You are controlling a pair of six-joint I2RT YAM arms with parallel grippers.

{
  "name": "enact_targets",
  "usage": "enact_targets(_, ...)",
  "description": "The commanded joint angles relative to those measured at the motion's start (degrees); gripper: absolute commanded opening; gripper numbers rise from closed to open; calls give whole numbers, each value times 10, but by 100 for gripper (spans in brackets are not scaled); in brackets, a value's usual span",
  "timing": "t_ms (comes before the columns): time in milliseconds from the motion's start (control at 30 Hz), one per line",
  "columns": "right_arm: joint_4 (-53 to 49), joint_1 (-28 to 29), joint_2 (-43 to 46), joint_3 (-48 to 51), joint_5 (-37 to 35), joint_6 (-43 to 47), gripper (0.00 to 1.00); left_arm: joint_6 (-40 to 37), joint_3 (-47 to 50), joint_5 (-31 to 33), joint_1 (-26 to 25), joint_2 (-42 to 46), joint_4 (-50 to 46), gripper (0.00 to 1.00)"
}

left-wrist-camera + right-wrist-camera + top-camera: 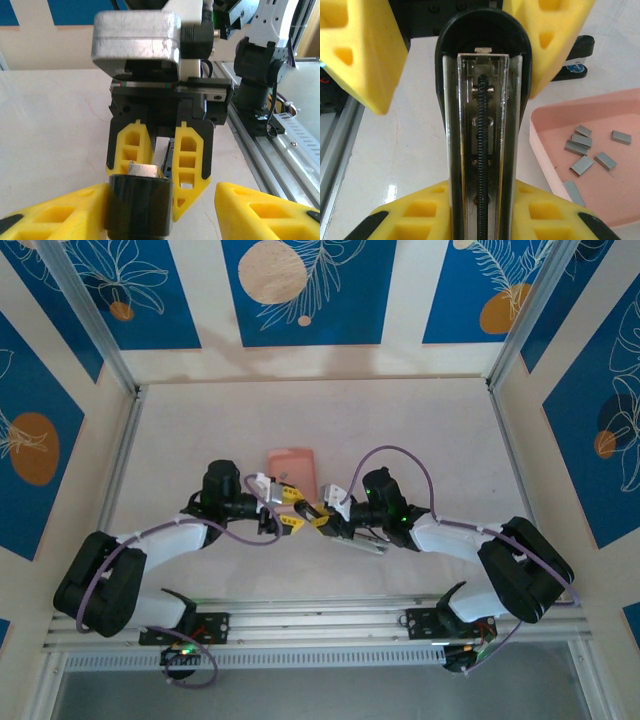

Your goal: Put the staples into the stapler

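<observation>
Pale worktop (400, 430), blue-patterned panels (310, 290) behind. Left gripper (162, 197) unclenched, fingers straddling the stapler's black end. Stapler (480, 125) at worktop centre, magazine open, spring showing, clamped in right gripper (482, 215). Staples (581, 165) loose in pink tray (620, 185) beside it.

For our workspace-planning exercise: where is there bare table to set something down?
Bare: the pale tabletop between the salmon-pink rectangular tray and the back wall, and both far corners. Crowded: the centre, where the left gripper and right gripper meet at the black-and-metal stapler.
</observation>
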State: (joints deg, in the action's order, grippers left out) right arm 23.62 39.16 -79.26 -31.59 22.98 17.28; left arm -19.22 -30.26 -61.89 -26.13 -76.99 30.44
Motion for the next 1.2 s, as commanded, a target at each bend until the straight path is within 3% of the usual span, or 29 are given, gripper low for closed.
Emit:
enact_targets(0, 40, 6, 22, -1, 27, 3, 24, -29, -13, -6, -8, 6, -21, 55)
enact_targets(300, 29, 11, 19, -15, 33, 3, 24, -24, -10, -6, -17, 1, 3, 44)
enact_targets(700, 18, 12, 25, -18, 29, -21, 29, -23, -14, 15, -19, 17, -13, 23)
enact_targets(833, 19, 11, 49, 2, 11, -59, 43, -71, -45, 25, -19, 45, -133, 21)
enact_targets(967, -1, 9, 89, 21, -22, -115, 51, -144, -82, 48, -19, 75, -274, 21)
enact_targets(1167, -134, -17, 129, -1, -78, -310, 55, -271, -161, 121, -19, 93, -520, 21)
